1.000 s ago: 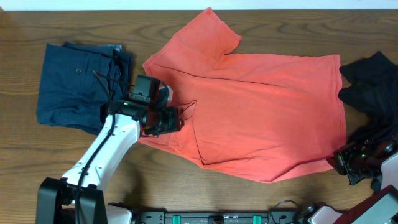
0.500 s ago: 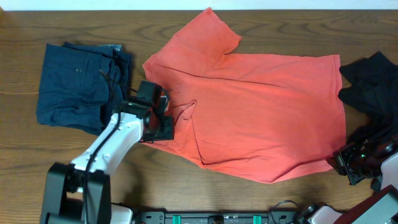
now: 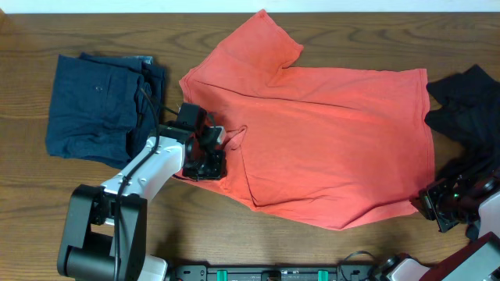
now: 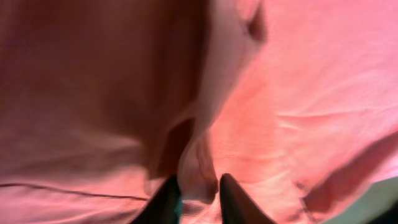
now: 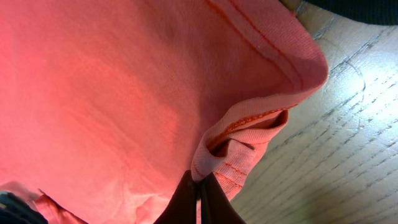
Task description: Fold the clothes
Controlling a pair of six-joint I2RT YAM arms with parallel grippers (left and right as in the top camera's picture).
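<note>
1. At the near right, the right gripper is clenched on the shirt. Its two dark fingers meet on a bunched bit of hem at the shirt's near right corner, with bare table just beside it.
2. Further in on the left, the left gripper sits low over the shirt's left edge. A small ridge of red cloth stands between its fingertips. The wrist view is blurred, but the gripper seems to be pinching that ridge.
3. The shirt lies spread across the middle of the table, mostly flat, reaching from the left gripper to the right gripper. A short crease rises just right of the left gripper.
4. A navy garment lies folded on the left, near the shirt but apart from it. The left arm crosses in front of its near right corner.
5. A black garment lies crumpled at the right edge, just beside the shirt's right side.
6. Farthest off, one sleeve points toward the table's back edge.
</note>
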